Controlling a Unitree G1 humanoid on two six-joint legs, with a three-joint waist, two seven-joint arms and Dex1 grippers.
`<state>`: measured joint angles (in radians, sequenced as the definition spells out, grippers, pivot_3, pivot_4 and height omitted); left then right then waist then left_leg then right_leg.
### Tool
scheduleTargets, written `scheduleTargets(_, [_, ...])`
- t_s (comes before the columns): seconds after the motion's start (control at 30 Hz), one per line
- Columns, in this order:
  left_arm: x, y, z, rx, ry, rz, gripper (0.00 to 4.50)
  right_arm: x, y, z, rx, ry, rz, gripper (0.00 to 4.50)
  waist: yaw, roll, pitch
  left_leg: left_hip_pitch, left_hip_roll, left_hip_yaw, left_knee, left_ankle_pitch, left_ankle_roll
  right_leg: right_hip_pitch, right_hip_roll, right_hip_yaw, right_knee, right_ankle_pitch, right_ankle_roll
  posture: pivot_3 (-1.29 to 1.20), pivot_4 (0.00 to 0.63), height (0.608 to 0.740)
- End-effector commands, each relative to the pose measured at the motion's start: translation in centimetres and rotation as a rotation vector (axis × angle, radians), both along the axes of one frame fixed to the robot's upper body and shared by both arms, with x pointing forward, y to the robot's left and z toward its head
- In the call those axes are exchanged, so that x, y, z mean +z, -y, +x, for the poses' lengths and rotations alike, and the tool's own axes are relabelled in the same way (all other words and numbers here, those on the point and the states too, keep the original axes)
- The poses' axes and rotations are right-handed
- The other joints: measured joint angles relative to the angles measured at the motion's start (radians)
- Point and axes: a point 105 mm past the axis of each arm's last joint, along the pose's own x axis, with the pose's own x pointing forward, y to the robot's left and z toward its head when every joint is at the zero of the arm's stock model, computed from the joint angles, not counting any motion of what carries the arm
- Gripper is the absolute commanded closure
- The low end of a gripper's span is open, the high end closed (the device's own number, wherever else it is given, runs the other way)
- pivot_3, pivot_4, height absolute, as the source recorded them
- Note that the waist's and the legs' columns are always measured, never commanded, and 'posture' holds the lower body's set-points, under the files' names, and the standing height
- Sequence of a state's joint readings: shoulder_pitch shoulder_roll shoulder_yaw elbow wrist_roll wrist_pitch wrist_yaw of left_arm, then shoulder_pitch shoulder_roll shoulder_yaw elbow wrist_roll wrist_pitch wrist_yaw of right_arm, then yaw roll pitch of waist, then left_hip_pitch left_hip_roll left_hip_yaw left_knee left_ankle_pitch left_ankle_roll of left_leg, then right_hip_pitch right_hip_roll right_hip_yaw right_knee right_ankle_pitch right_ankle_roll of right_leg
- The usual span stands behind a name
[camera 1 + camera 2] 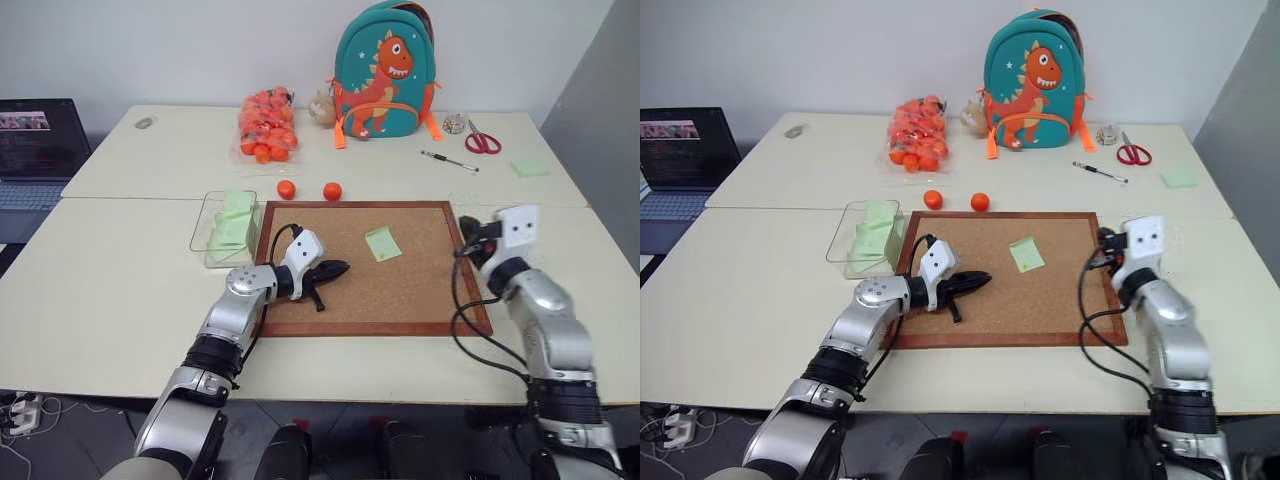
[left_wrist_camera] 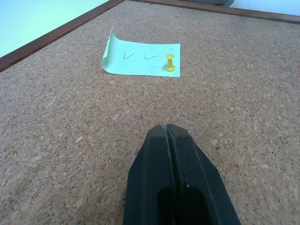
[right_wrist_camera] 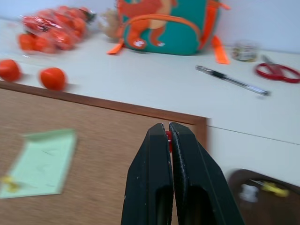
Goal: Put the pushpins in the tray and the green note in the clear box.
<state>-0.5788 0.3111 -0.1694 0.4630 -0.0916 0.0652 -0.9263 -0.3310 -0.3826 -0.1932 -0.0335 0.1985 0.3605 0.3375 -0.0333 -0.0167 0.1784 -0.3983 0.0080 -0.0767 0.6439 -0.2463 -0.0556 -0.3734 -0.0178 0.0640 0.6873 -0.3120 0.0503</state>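
With two pushpins already in the tray point(image 3: 262, 197), the right gripper point(image 3: 168, 129) pinches a red pushpin point(image 3: 168, 136), while a yellow pushpin point(image 2: 170, 63) pins the green note point(image 2: 140, 58) to the cork board point(image 1: 420, 290) ahead of the left gripper's point(image 2: 167, 129) pressed-together fingers.

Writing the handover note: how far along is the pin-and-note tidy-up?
Done: two pushpins lie in the tray. In hand: the right end effector is shut on a red pushpin. Left: a yellow pushpin pins the green note to the cork board; then the note goes into the clear box.
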Motion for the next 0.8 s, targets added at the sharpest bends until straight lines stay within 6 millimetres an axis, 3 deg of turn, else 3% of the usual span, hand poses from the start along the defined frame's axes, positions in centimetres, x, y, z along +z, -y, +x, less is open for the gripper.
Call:
scheduleTargets(0.03, [-1.4,0.2,-0.5,-0.008,-0.041,0.031,4.50,0.0,2.9,1.0,-0.080,-0.028,-0.030,4.43,-0.001,0.000,0.000,0.000,0.000,0.000,0.000,0.000,0.000,0.000,0.000,0.001,0.000,0.000,0.000,0.00,0.150,0.740])
scheduleTargets(0.23, [-1.3,0.2,-0.4,-0.011,-0.036,0.033,4.50,-1.1,4.8,2.1,-0.121,-0.116,-0.034,4.43,0.000,0.001,0.000,0.000,0.000,0.001,0.001,0.000,0.000,0.000,0.000,0.001,0.000,0.000,0.000,0.00,0.150,0.740])
scheduleTargets(0.37, [-1.3,0.3,-0.4,-0.013,-0.034,0.033,4.50,-1.6,5.1,2.4,-0.119,-0.143,-0.035,3.83,0.000,0.001,0.000,0.000,0.000,0.001,0.000,0.000,0.000,0.000,0.000,0.001,0.000,0.000,0.000,0.00,0.150,0.740])
scheduleTargets(0.67, [-1.3,0.3,-0.4,-0.014,-0.032,0.035,4.50,-2.3,5.4,2.3,-0.125,-0.170,-0.027,1.98,0.000,0.001,0.000,0.000,0.000,0.001,0.001,0.000,0.000,0.000,0.000,0.001,0.000,0.000,0.000,0.00,0.150,0.740])
scheduleTargets(0.8, [-1.3,0.3,-0.4,-0.013,-0.031,0.034,4.50,-0.8,5.3,2.1,-0.120,-0.099,-0.032,1.19,0.000,0.001,0.000,0.000,0.000,0.001,0.000,0.000,0.000,0.000,0.000,0.001,0.000,0.000,0.000,0.00,0.150,0.740])
